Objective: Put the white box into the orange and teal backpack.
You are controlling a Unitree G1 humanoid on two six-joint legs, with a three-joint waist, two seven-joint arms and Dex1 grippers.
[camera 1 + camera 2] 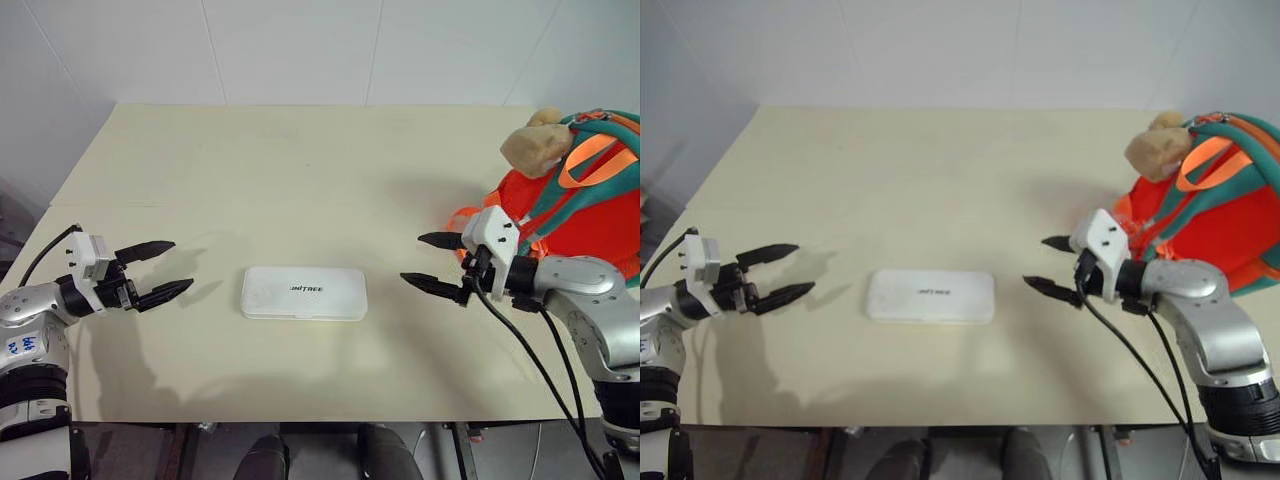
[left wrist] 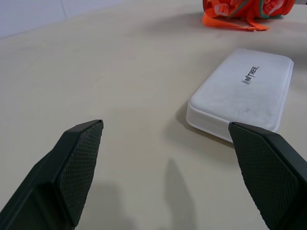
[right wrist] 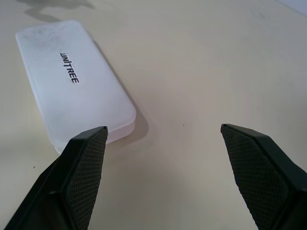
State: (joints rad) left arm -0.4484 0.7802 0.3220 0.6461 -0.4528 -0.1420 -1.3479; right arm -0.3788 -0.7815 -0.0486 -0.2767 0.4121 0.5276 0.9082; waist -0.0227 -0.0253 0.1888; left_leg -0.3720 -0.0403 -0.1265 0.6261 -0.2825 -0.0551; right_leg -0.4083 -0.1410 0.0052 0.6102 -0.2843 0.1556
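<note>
My left fingers (image 1: 155, 270) and right fingers (image 1: 432, 263) are hanging spread wide, holding nothing. The flat white rounded plastic box (image 1: 304, 293) is lying between them on the cream table (image 1: 300, 170).

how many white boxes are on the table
1: the white box lies flat near the table's front edge, between the two open grippers; the backpack could hide others.

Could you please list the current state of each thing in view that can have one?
white box: closed, lying flat on the table, untouched.
orange and teal backpack: resting on the table's right side; whether it is unzipped cannot be told.
tan plush toy: lying on top of the backpack.
left gripper: open, empty, beside the box.
right gripper: open, empty, beside the box.
</note>
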